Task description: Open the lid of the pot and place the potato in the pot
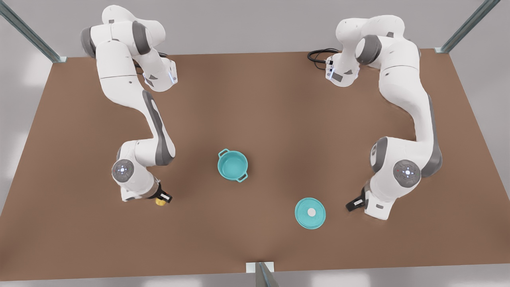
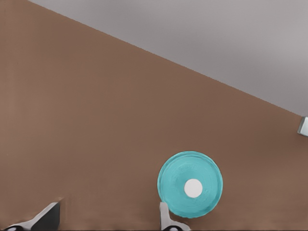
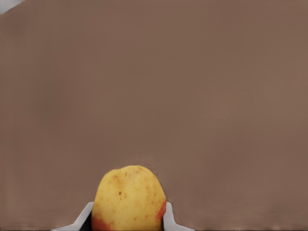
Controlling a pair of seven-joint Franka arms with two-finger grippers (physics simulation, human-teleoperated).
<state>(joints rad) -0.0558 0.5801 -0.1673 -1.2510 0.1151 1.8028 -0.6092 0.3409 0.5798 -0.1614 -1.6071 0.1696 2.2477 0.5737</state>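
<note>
On the brown bench (image 1: 255, 103), near its middle, you have the pot (image 1: 232, 165) standing upright and uncovered, its teal inside showing and its two loop handles pointing to opposite sides. The pot lid (image 1: 310, 213) lies flat on the bench, well apart from the pot, toward the front view's right and nearer the front edge, white knob facing up.

Your left end effector (image 1: 353, 205) is the one at the front view's right, just beside the lid but not touching it. In the left wrist view its fingertips (image 2: 164, 214) stand spread wide with nothing between them, and the lid (image 2: 190, 184) sits on the bench next to one of them.

Your right end effector (image 1: 162, 197) is at the front view's left, low over the bench and well away from the pot. The potato (image 1: 160, 202) sits at its tip. In the right wrist view the yellow potato (image 3: 129, 198), red-orange along its lower edges, is flanked on both sides by the fingers (image 3: 169, 219), which press against it, so you are gripping it.
</note>
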